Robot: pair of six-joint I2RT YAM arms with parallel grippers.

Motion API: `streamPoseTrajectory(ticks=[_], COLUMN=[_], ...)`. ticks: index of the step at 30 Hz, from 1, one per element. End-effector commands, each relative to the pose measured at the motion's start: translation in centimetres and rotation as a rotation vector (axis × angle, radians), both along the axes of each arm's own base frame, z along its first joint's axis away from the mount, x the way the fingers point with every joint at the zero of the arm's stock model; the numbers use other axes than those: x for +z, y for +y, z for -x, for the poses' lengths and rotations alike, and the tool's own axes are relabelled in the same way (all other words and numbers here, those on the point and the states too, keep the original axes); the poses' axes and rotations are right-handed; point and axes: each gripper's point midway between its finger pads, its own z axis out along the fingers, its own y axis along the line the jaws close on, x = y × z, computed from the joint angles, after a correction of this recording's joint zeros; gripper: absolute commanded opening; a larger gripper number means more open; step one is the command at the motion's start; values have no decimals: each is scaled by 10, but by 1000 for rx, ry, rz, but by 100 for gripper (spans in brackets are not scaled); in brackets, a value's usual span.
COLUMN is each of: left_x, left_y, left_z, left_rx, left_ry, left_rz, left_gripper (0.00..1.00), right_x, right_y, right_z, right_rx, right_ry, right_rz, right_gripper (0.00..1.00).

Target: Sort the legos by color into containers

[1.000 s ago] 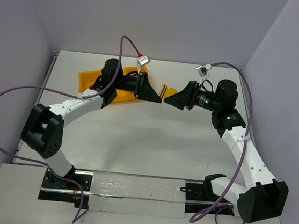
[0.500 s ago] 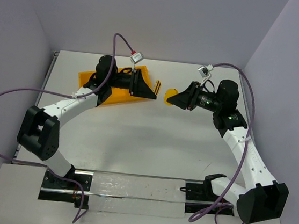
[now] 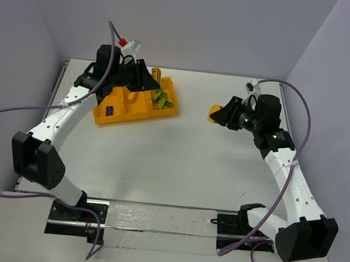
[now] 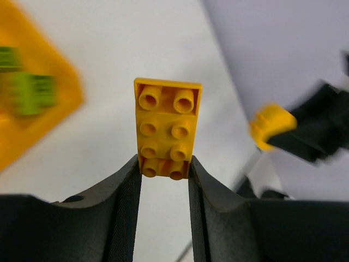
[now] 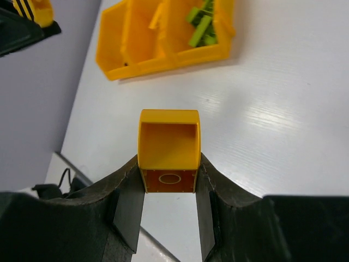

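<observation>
Arms drawn apart from their meeting a second earlier, apparently splitting a stacked pair. Left gripper clamped a studded yellow brick, with the tray ahead-left of its jaws. Right gripper pinched a hollow yellow brick, the tray well beyond. Both bricks remained unsorted.

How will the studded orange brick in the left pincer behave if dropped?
Likely stiff: the brick shows no bending in the left pincer. Possibly slippery: only its smooth lower end is pinched. Flat-sided, so it should land without rolling.
</observation>
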Motion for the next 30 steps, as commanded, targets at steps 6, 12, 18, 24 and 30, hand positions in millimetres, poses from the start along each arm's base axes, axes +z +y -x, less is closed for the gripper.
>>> streamPoseTrajectory(ticks=[6, 12, 18, 24, 30], left_x=[-113, -142, -149, -145, -130], left_y=[104, 112, 109, 112, 107], left_z=[-48, -64, -77, -83, -82], left_rx=[480, 545, 563, 592, 580], left_ry=[190, 223, 239, 239, 210], left_rz=[-569, -629, -629, -643, -613], left_gripper=[0, 0, 5, 58, 76], right_x=[3, 4, 4, 4, 4], right_y=[-18, -17, -15, -9, 2], right_z=[-12, -11, -11, -11, -10], right_rx=[-108, -102, -92, -65, -36], right_ry=[-18, -15, -7, 2, 1], right_rz=[62, 57, 51, 43, 81], right_gripper=[0, 0, 0, 0, 0])
